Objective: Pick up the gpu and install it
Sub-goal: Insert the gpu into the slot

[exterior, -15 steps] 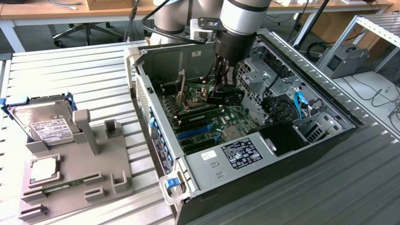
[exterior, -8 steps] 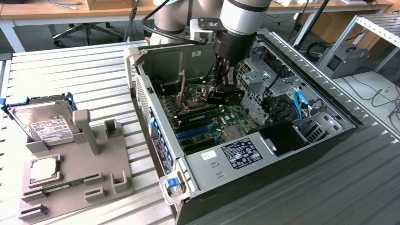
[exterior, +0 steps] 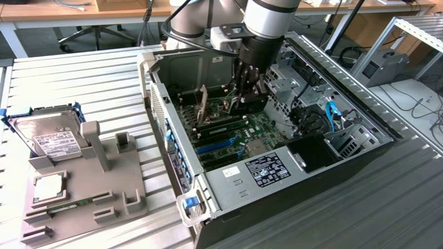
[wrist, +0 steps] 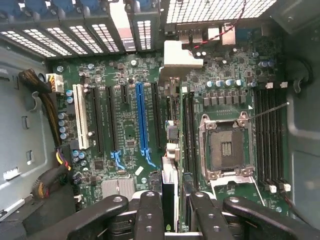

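Inside the case (exterior: 360,155), the claw (wrist: 170,210) clamps the upright gpu (wrist: 169,150); no lettering is legible.

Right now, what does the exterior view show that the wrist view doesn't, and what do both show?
Exterior view alone: the arm reaching down into the open case, the silver hard drive and the grey holder on the table toward the exterior view's left, and the labelled power supply.

Wrist view alone: the empty CPU socket, the white slot and the memory slots.

Both: the motherboard, its blue slot, and the gpu standing on edge between the fingers over the slots.
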Action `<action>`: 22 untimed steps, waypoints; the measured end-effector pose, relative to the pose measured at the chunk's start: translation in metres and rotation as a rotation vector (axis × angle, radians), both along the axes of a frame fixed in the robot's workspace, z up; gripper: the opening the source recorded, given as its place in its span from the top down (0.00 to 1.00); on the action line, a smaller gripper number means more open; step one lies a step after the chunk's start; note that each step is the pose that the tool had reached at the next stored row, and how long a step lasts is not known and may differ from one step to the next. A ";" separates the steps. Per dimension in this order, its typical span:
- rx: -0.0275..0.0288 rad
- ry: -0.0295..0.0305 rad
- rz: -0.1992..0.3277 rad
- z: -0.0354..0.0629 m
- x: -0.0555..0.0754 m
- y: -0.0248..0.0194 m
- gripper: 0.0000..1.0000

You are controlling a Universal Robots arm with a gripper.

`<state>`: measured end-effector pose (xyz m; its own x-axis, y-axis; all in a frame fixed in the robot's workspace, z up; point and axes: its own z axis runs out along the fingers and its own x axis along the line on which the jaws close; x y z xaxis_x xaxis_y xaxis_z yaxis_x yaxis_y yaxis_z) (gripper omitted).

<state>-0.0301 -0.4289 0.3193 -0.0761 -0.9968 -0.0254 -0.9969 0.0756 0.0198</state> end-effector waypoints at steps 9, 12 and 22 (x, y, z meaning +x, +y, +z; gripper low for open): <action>0.0469 -0.0025 0.105 -0.0008 -0.001 -0.0051 0.74; 0.0469 -0.0025 0.105 -0.0008 -0.001 -0.0054 0.74; 0.0470 -0.0025 0.105 -0.0041 -0.006 -0.0060 0.74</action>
<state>-0.0360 -0.4348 0.3152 0.0290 -0.9970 -0.0724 -0.9994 -0.0304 0.0183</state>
